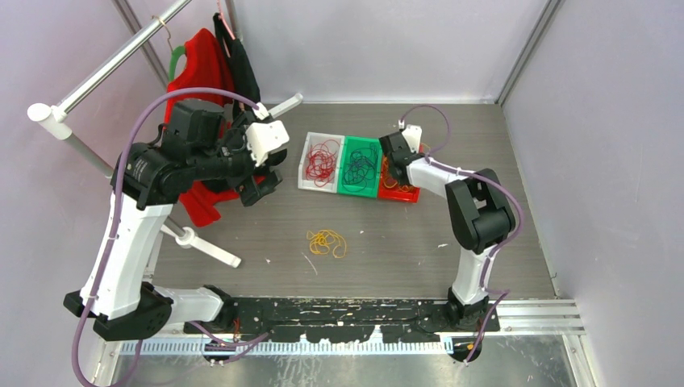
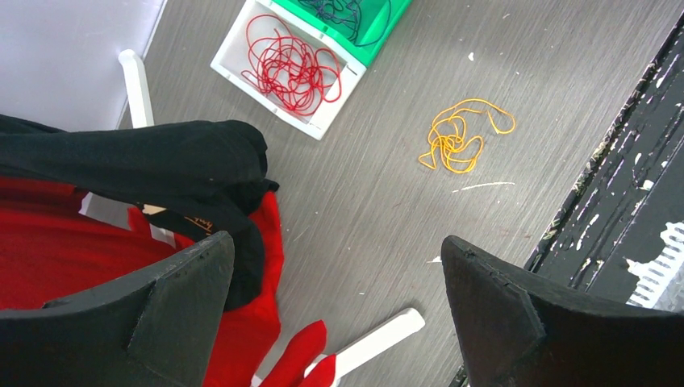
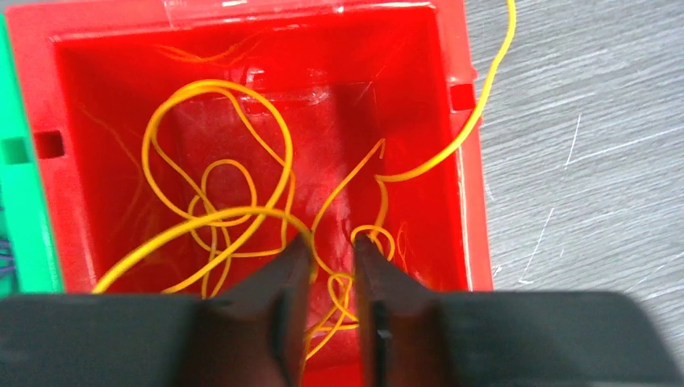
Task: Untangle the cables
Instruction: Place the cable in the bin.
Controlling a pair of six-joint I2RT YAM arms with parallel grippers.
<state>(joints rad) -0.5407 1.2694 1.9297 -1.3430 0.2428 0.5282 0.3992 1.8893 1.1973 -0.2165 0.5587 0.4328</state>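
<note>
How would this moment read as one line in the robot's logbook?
left gripper: wide open, empty | right gripper: slightly parted in red bin, among yellow cables | loose yellow bundle: on table | status: untangling unfinished

The right gripper [image 3: 332, 246] hung over the red bin [image 3: 242, 16], close to the wall nearest the camera, with its two dark fingers a narrow gap apart. Yellow cables [image 3: 211, 82] lay in loose loops across the bin's floor, and one strand ran through the gap. Another cable climbed over the right wall and out above the grey table [image 3: 581, 161]. A green bin [image 3: 20, 201] stood against the left wall.
</note>
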